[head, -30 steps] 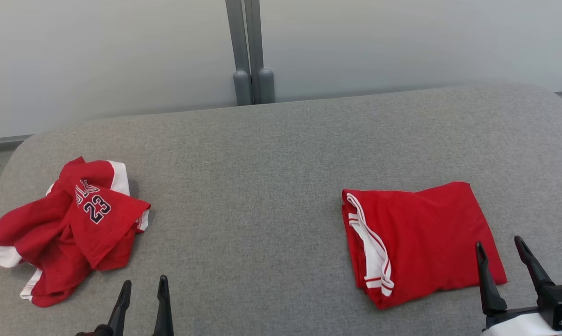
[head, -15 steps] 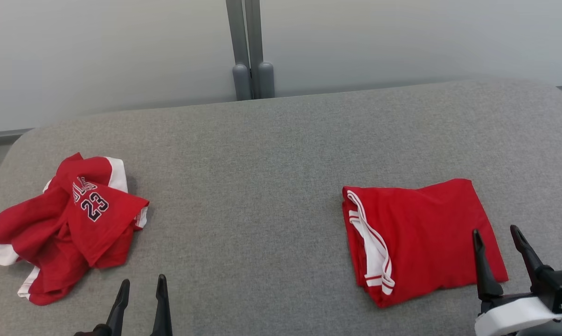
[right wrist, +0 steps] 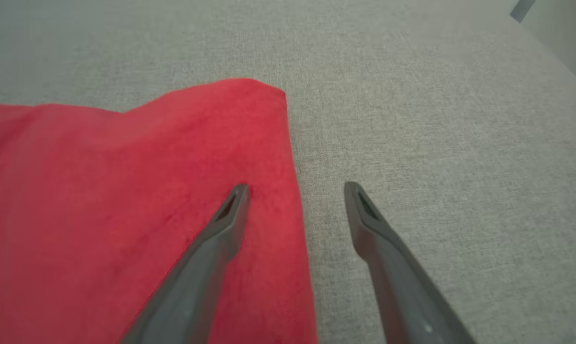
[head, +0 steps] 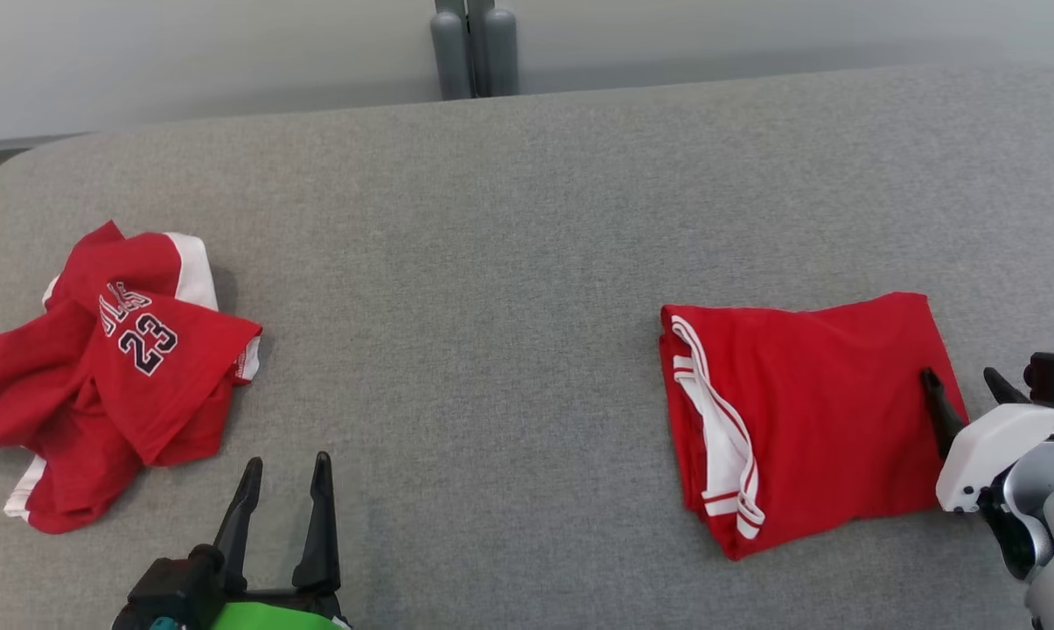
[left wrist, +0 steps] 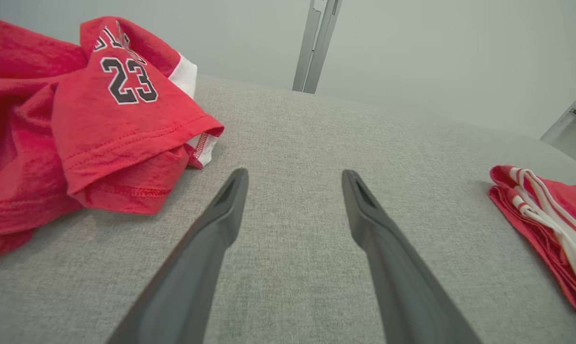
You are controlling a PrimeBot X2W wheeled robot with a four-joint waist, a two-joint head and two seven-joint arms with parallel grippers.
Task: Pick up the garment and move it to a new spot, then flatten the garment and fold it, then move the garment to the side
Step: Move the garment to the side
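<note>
You've got the folded red garment (head: 815, 411) lying flat on the right part of the grey padded table (head: 509, 262), white-striped trim on its left edge. Right wrist view: its right edge and far corner (right wrist: 125, 191) are in close, a bit blurred.

Your right gripper (head: 959, 378) is open and straddles that right edge. In the right wrist view (right wrist: 296, 187) one finger is over the red cloth and the other over bare grey surface. Can't tell if either tip touches. Nothing held.

Your left gripper (head: 287, 462) is open too, empty, low at the near edge of the table over bare fabric. Its wrist view (left wrist: 295, 172) shows grey cloth between the fingers and the folded garment (left wrist: 570, 200) well off to the right.

The crumpled red jersey (head: 124, 376) sits in a heap on the left part of the table, "23" face up, white bands showing. It's near the left gripper, just beyond and to its left (left wrist: 101, 129), not touching.

A grey post (head: 474, 44) stands behind the table's far edge.
</note>
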